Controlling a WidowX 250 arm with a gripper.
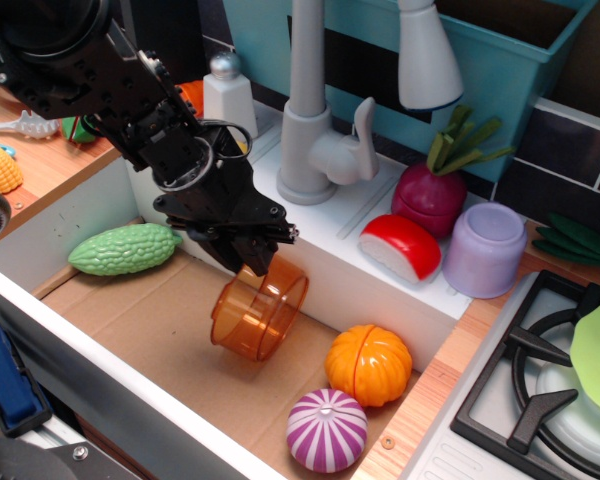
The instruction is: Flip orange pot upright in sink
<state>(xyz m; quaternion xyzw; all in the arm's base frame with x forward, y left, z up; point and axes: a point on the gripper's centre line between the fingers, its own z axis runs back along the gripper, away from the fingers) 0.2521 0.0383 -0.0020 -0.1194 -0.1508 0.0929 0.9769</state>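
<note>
The orange pot [257,312] is a translucent orange cylinder in the middle of the sink [150,330], tilted with its open mouth up and to the right, its base low over the brown floor. My black gripper [254,256] comes down from the upper left and is shut on the pot's near rim. I cannot tell whether the pot's base touches the floor.
A green bumpy gourd [122,248] lies at the sink's left. An orange pumpkin ball [369,363] and a purple striped ball [326,429] sit at the right. The grey faucet [315,120], a red-white slice [401,245], a purple cup [484,249] and a stove [540,380] stand behind and right.
</note>
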